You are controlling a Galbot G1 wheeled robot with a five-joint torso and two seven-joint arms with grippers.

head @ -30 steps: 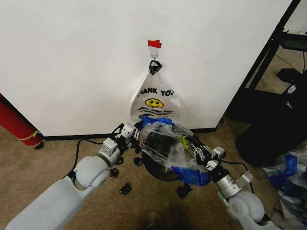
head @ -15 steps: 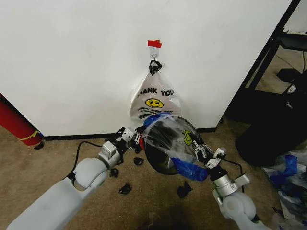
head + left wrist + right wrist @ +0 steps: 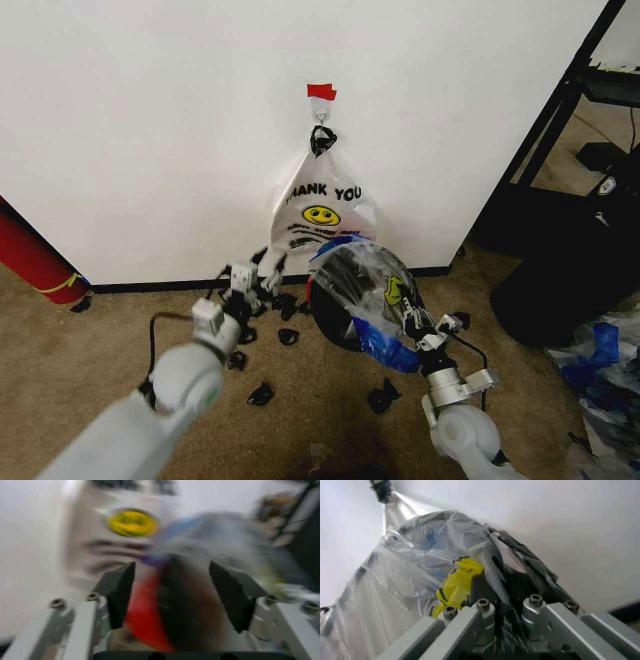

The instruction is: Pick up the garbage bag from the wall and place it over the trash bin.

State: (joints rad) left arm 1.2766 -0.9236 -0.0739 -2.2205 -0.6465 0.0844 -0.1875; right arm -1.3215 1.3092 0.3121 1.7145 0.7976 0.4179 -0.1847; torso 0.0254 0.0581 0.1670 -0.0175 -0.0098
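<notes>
While the clear bag sits stretched over the bin, status as follows:

garbage bag (image 3: 365, 285): thin see-through plastic with blue edges, draped over the top and front of the trash bin; yellow print patch on the side nearest the right arm; a blue handle bunches at the lower rim, just beside the right gripper.
trash bin (image 3: 335, 320): small round black bin, tipped so its mouth faces up and out; red base shows at its left edge; on the carpet just in front of the baseboard.
right gripper (image 3: 425, 328): at the bin's right rim, touching the bag. The right wrist view puts plastic and the black rim between the fingers (image 3: 470, 626), pinched with almost no gap.
left gripper (image 3: 250, 285): on the floor side left of the bin, near it but apart. In the left wrist view the fingers (image 3: 120, 592) stand wide apart with nothing between them; the bin and its red base lie ahead of the gap.
wall (image 3: 150, 130): plain white, black baseboard; small hook under a strip of red tape (image 3: 322, 92).
"THANK YOU" bag (image 3: 322, 205): whiter smiley bag hanging from the hook by black knotted handles, directly behind the bin.
floor: brown carpet with several small black scraps (image 3: 262, 393) scattered between the two arms.
red cylinder (image 3: 35, 255): with a yellow band, leaning at the wall far left, well apart.
</notes>
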